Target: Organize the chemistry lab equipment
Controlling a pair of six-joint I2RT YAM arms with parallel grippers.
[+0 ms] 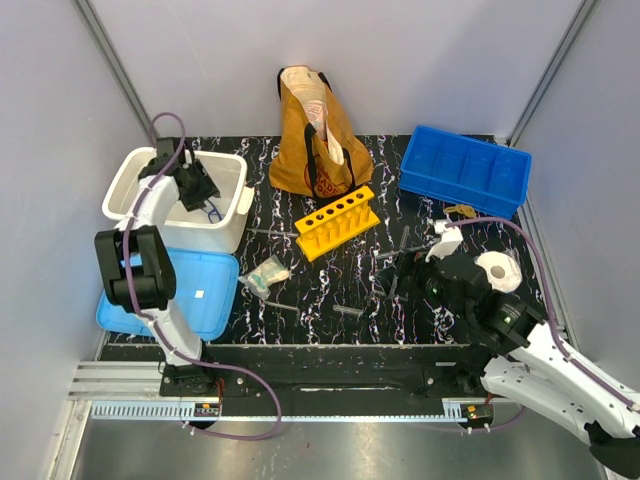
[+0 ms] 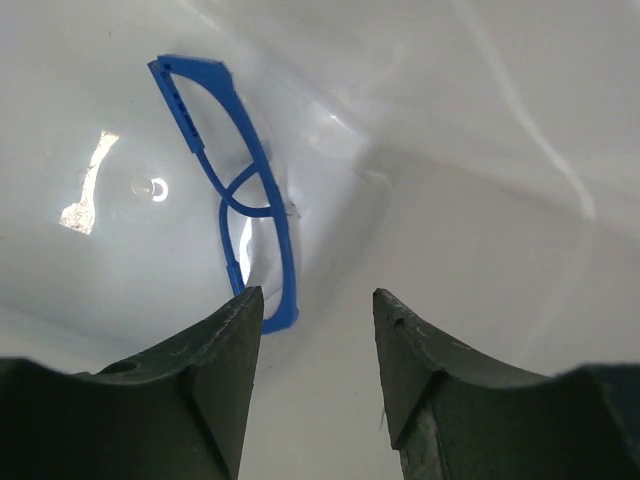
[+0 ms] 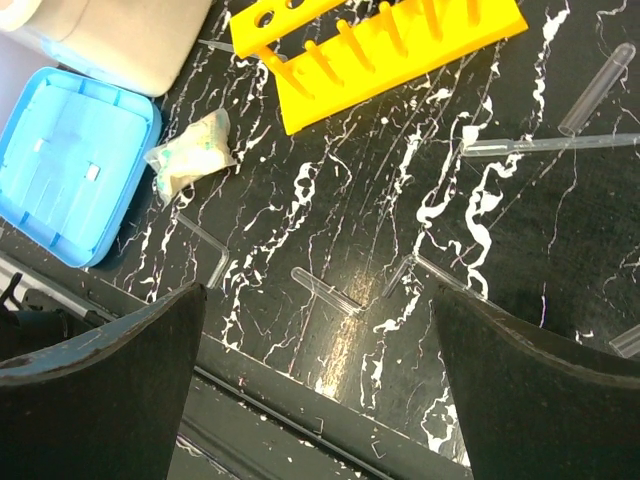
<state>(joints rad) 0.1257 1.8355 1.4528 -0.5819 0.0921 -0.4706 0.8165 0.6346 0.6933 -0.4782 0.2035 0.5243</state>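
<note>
The tabletop [image 1: 320, 285] carries one yellow plastic six-hole test-tube rack [image 1: 338, 222], one blue compartmented plastic tray [image 1: 452, 194], one white plastic tub [image 1: 205, 236], one light-blue flat lid [image 1: 215, 305], one mustard-brown tote bag [image 1: 312, 150], one white tape roll [image 1: 498, 270], and at least four thin clear tubes [image 3: 598, 90].

The test-tube rack [image 1: 338, 222] sits mid-table, just before the tote bag [image 1: 315, 140]; a divided tray [image 1: 465, 170] lies to their right; a tub [image 1: 228, 228] holding safety glasses [image 2: 235, 190] stands left, a lid [image 1: 205, 295] before it; loose tubes [image 3: 325, 288] lie near the front edge.
</note>
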